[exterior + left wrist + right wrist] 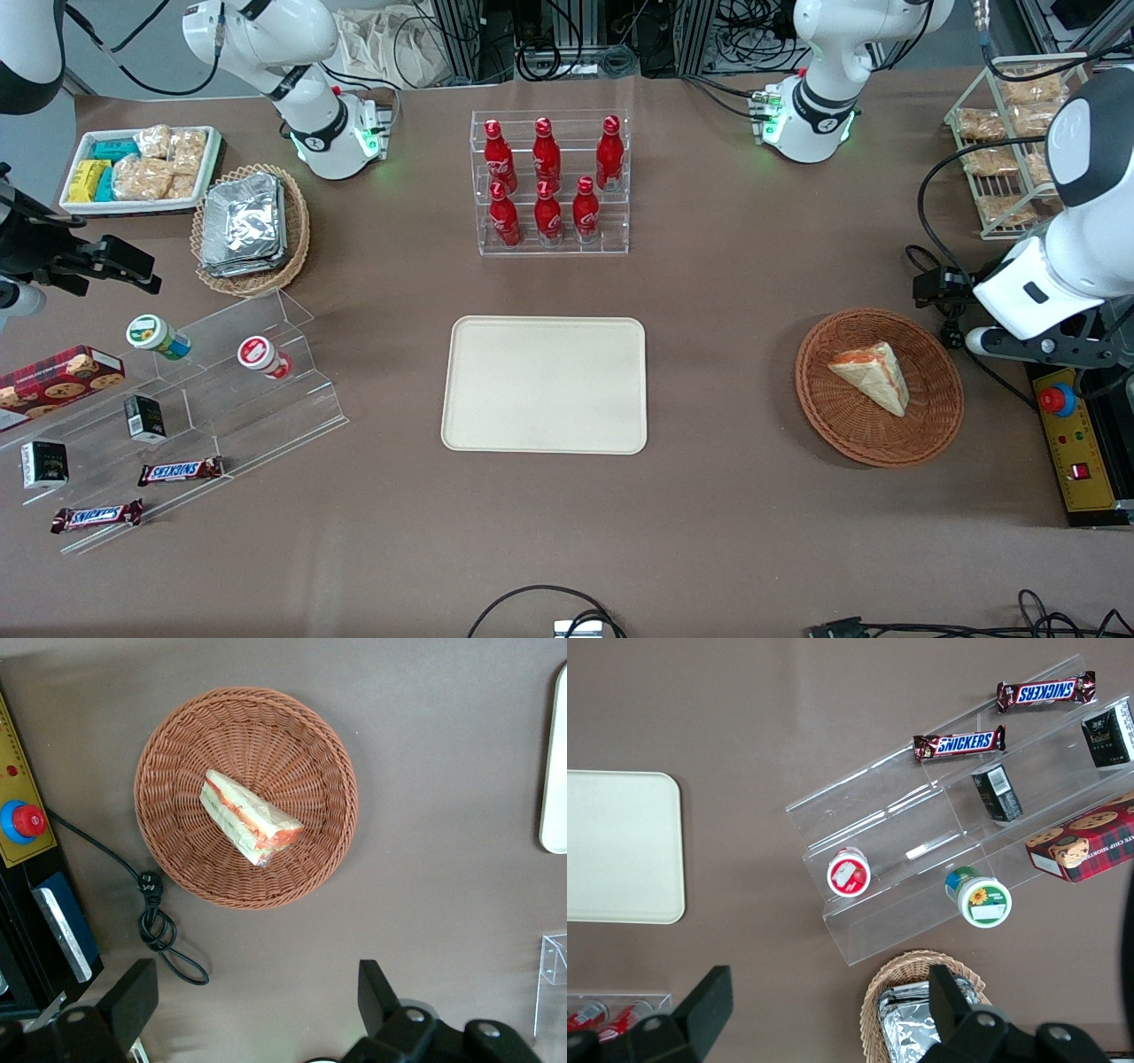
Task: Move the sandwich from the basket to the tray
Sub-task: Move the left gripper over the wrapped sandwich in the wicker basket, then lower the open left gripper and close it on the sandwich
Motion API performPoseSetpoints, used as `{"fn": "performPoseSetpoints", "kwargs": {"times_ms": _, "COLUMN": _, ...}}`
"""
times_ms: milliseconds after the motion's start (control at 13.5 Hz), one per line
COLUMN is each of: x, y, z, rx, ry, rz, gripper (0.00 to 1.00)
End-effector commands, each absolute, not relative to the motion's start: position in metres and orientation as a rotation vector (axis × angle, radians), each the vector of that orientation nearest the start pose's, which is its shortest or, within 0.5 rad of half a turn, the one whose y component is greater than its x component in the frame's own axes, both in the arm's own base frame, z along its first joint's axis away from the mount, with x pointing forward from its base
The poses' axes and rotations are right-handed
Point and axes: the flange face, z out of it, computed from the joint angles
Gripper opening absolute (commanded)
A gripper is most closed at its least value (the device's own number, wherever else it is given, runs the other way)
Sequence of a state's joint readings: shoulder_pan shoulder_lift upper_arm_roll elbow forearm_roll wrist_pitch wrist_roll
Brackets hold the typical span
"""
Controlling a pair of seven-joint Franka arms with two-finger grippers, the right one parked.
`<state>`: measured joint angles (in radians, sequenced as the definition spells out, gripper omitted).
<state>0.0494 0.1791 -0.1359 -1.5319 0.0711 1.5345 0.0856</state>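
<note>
Approach step: the sandwich (873, 376) lies in the basket (930, 434) at the front view's right, the tray (545, 337) bare at center. The end effector (257, 1010) hangs spread above, needing descent onto the wedge.

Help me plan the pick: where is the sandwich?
The sandwich lies in the wicker basket toward the working arm's end, beside the tray; the open tool hovers above.

Robotics lab, I'd say: brown-covered bench (726, 292), aluminium framing and loose cables (567, 53), emergency-stop box (1067, 434), mock shop snack displays (177, 416).
</note>
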Motion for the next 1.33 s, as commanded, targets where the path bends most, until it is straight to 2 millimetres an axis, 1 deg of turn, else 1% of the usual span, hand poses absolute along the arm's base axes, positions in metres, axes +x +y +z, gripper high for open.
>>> {"fn": "performPoseSetpoints", "kwargs": {"times_ms": 0, "x": 0.601, "y": -0.036, "z": 0.540, "rx": -3.064, "ry": 0.286, "rz": 0.252, "gripper": 1.00}}
{"fn": "performPoseSetpoints", "kwargs": {"times_ms": 148, "x": 0.604, "y": -0.034, "z": 0.534, "rx": -3.049, "ry": 0.286, "rz": 0.262, "gripper": 1.00}}
{"fn": "performPoseSetpoints", "kwargs": {"times_ms": 222, "x": 0.607, "y": -0.033, "z": 0.529, "rx": -3.052, "ry": 0.261, "rz": 0.276, "gripper": 1.00}}
{"fn": "performPoseSetpoints", "kwargs": {"times_ms": 296, "x": 0.609, "y": -0.030, "z": 0.519, "rx": -3.055, "ry": 0.222, "rz": 0.298, "gripper": 1.00}}
{"fn": "performPoseSetpoints", "kwargs": {"times_ms": 370, "x": 0.610, "y": -0.027, "z": 0.511, "rx": -3.059, "ry": 0.123, "rz": 0.310, "gripper": 1.00}}
{"fn": "performPoseSetpoints", "kwargs": {"times_ms": 444, "x": 0.608, "y": -0.021, "z": 0.499, "rx": -3.061, "ry": 0.007, "rz": 0.317, "gripper": 1.00}}
{"fn": "performPoseSetpoints", "kwargs": {"times_ms": 519, "x": 0.606, "y": -0.020, "z": 0.483, "rx": -3.059, "ry": -0.086, "rz": 0.287, "gripper": 1.00}}
{"fn": "performPoseSetpoints", "kwargs": {"times_ms": 667, "x": 0.599, "y": -0.019, "z": 0.457, "rx": -3.049, "ry": -0.284, "rz": 0.200, "gripper": 1.00}}
{"fn": "performPoseSetpoints", "kwargs": {"times_ms": 741, "x": 0.595, "y": -0.016, "z": 0.444, "rx": -3.037, "ry": -0.375, "rz": 0.185, "gripper": 1.00}}
{"fn": "performPoseSetpoints", "kwargs": {"times_ms": 889, "x": 0.598, "y": -0.016, "z": 0.421, "rx": -3.005, "ry": -0.585, "rz": 0.151, "gripper": 1.00}}
{"fn": "performPoseSetpoints", "kwargs": {"times_ms": 963, "x": 0.598, "y": -0.012, "z": 0.408, "rx": -2.980, "ry": -0.698, "rz": 0.145, "gripper": 1.00}}
{"fn": "performPoseSetpoints", "kwargs": {"times_ms": 1037, "x": 0.591, "y": 0.003, "z": 0.396, "rx": -2.946, "ry": -0.813, "rz": 0.164, "gripper": 1.00}}
{"fn": "performPoseSetpoints", "kwargs": {"times_ms": 1111, "x": 0.587, "y": 0.011, "z": 0.388, "rx": -2.940, "ry": -0.846, "rz": 0.153, "gripper": 1.00}}
{"fn": "performPoseSetpoints", "kwargs": {"times_ms": 1185, "x": 0.584, "y": 0.011, "z": 0.379, "rx": -2.931, "ry": -0.885, "rz": 0.164, "gripper": 1.00}}
{"fn": "performPoseSetpoints", "kwargs": {"times_ms": 1259, "x": 0.584, "y": 0.013, "z": 0.372, "rx": -2.902, "ry": -0.963, "rz": 0.172, "gripper": 1.00}}
